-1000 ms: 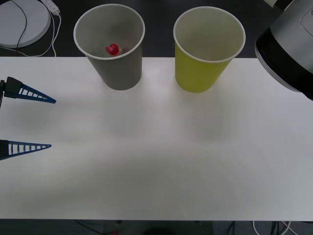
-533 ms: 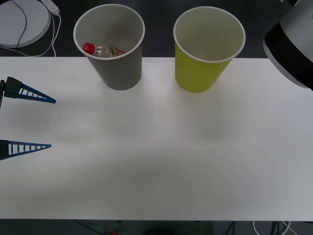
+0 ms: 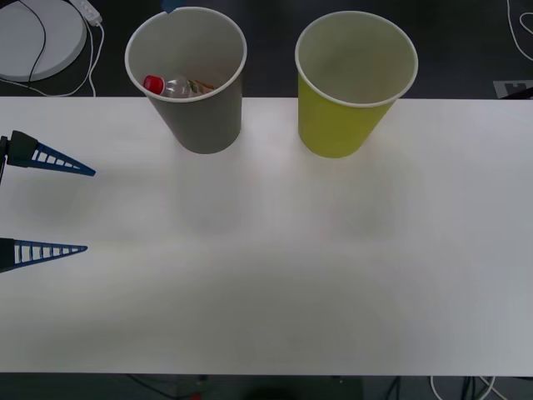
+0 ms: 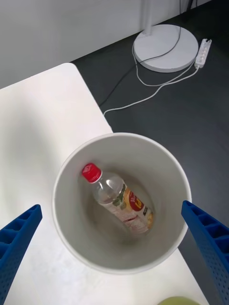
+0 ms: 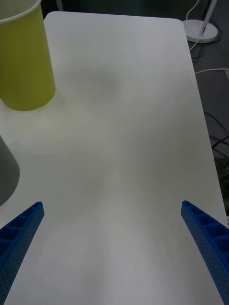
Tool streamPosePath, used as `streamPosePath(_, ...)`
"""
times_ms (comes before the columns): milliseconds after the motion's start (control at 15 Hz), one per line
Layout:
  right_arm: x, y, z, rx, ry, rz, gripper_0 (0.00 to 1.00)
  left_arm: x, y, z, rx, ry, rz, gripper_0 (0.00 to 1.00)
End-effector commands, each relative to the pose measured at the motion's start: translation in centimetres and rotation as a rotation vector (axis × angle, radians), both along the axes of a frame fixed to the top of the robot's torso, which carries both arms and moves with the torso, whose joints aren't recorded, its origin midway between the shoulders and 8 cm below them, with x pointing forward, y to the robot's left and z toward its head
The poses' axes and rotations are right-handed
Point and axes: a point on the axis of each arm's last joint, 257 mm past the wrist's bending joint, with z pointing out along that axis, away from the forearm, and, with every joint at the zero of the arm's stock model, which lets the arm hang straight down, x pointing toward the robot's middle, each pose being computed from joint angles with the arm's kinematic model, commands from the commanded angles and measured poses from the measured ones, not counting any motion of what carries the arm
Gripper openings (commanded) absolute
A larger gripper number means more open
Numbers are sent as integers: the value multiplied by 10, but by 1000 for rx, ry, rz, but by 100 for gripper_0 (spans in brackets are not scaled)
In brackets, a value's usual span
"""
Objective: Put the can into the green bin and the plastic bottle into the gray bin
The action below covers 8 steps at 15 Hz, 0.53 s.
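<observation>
Plastic bottle [image 4: 119, 202] lies in gray bin [image 4: 71, 228]; right gripper [image 4: 114, 248] jaws wide.

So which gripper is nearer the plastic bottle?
Right. The right gripper hangs open directly above the gray bin holding the plastic bottle; the left gripper sits open at the table's left edge.

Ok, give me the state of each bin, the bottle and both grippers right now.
Olive-gray paper cup: upright, holds the bottle.
Clear plastic bottle, red cap: capped, lying slanted inside.
Yellow-green paper cup: upright.
Left gripper: open, idle at the table's left edge.
Right gripper: open above the gray cup.
</observation>
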Motion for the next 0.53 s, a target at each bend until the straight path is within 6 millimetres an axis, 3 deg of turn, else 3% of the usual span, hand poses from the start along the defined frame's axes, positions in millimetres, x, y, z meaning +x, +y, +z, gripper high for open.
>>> streamPosePath(67, -18, -20, -11, -2, -20, 37, 100, 0, 0, 0, 0, 0, 0, 100)
streamPosePath(533, -73, -77, -41, 11, -74, 112, 100, 0, 0, 0, 0, 0, 0, 100)
